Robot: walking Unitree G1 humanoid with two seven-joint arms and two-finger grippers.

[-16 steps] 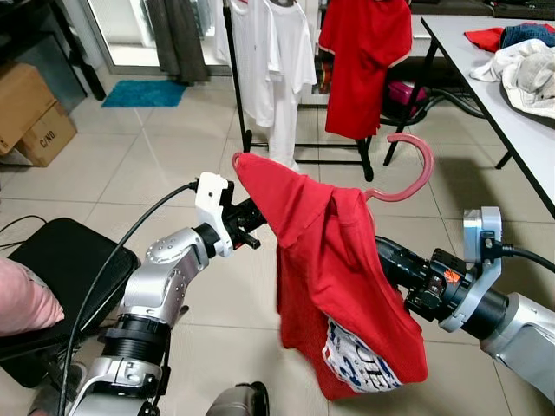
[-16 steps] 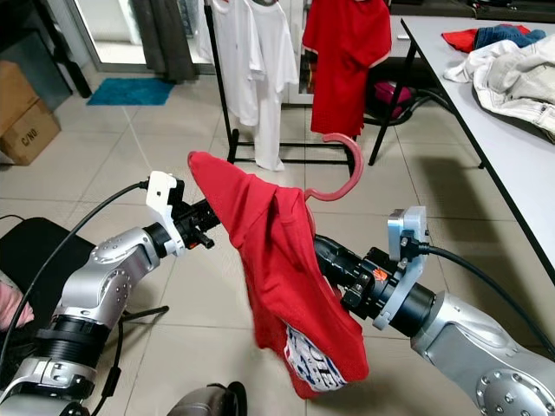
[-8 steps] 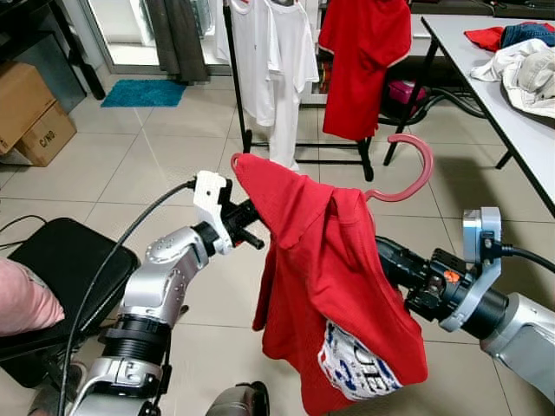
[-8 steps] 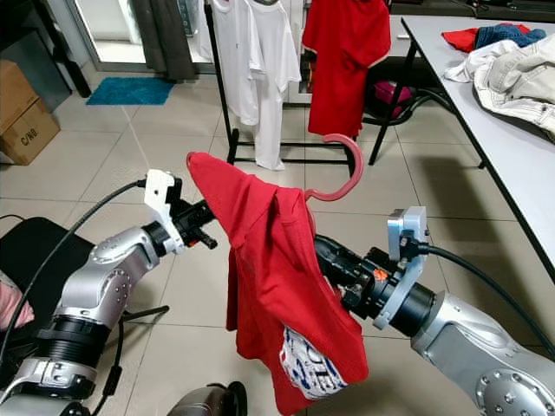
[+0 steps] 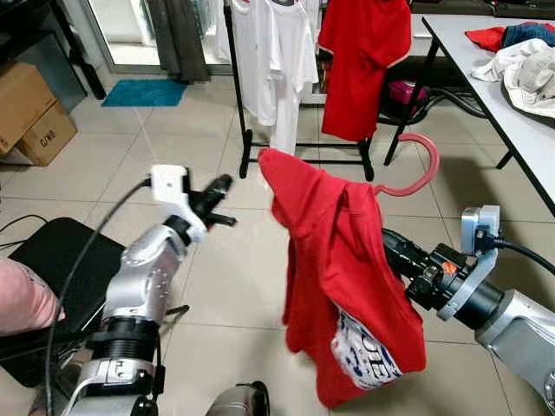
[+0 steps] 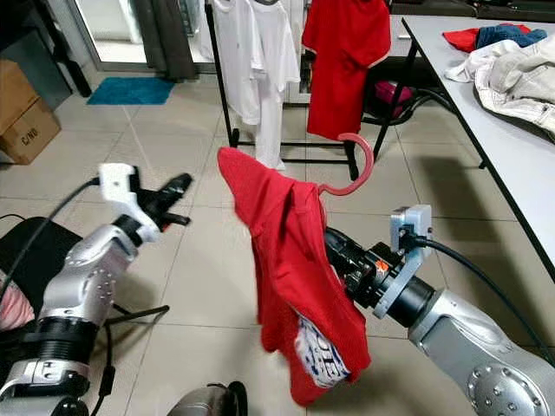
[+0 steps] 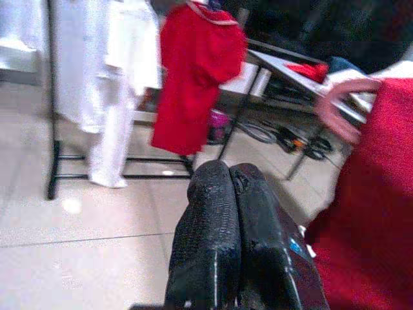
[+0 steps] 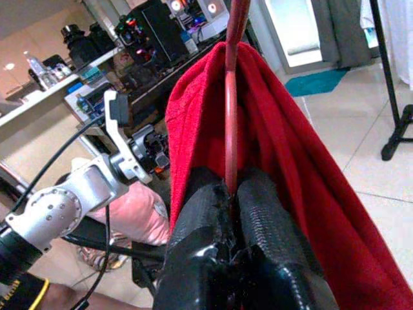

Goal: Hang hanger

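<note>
Daylight is pouring in evenly, glinting softly off the pale glossy floor tiles (image 5: 234, 286); head views are staying sharp, while the left wrist view is looking soft and hazy.

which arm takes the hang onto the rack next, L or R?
Right. Its claw is shut on the pink plastic hanger carrying the red T-shirt; left claw is shut, apart from it.

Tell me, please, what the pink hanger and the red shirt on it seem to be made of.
The pink hanger looks like smooth moulded plastic: a thin, even, slightly glossy rod curving into its hook. It could be coated wire. The red shirt looks like soft matte knit fabric, probably cotton: it drapes in loose folds and carries a printed patch. The right tool pinches the hanger's rod.
</note>
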